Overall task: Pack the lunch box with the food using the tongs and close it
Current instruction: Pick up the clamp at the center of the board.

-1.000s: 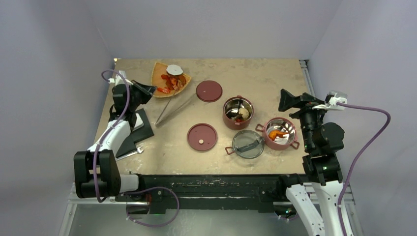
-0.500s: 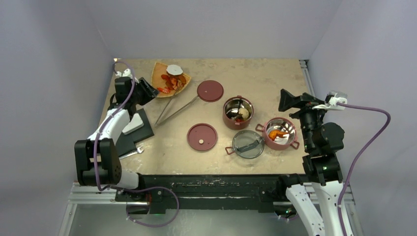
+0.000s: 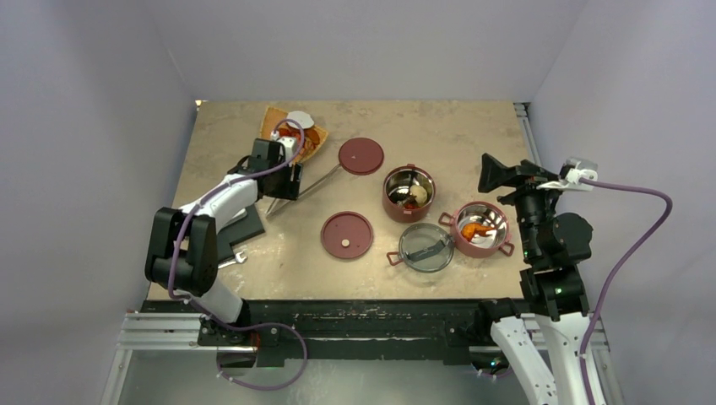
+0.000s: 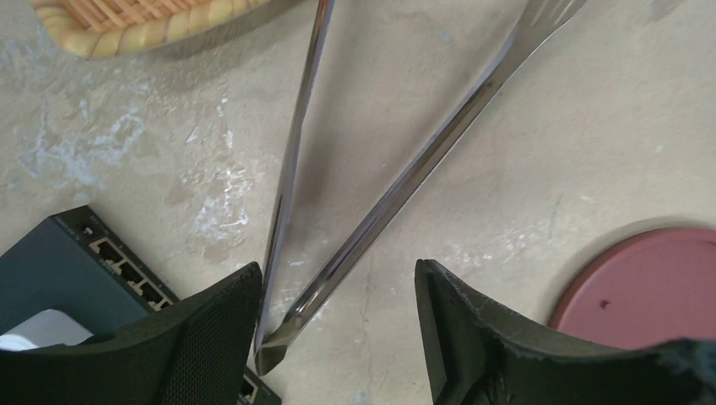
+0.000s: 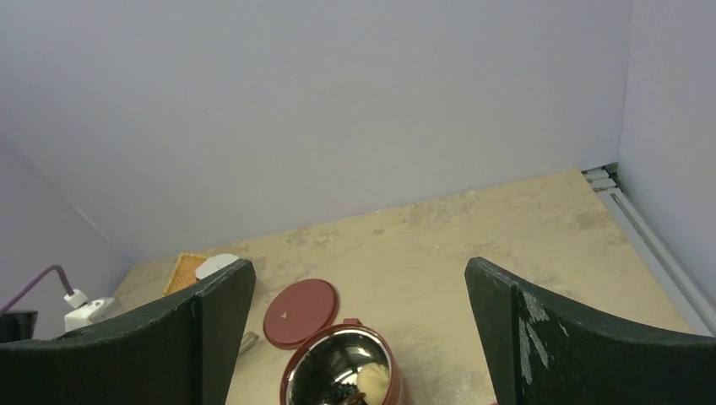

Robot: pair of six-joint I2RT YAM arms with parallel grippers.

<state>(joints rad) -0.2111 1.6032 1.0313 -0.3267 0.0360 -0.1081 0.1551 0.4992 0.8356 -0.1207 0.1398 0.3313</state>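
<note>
The tongs are two thin, mirror-bright steel arms joined in a narrow V. They lie on the desk, the left tip resting up on the food tray, with the joined end near-left and the tips fanning out far-right.

The left end effector sits over that joined end with its jaws partly apart, one finger on either side of the V and nothing gripped. Whether its left finger touches the arm beside it cannot be told. The right end effector hangs high at the right, jaws spread wide and empty.

Space around the tongs is tight. The orange tray of food is at the left tip, and the far disc lid is just off the right tip. A black box with ports is just beside the joint.

Bare desk separates the tongs from the near disc lid. To the right, the far bowl and right bowl of the lunch box stand open. The clear lid lies just beside them. Beyond the bowls, bare desk runs to the far and right walls.
</note>
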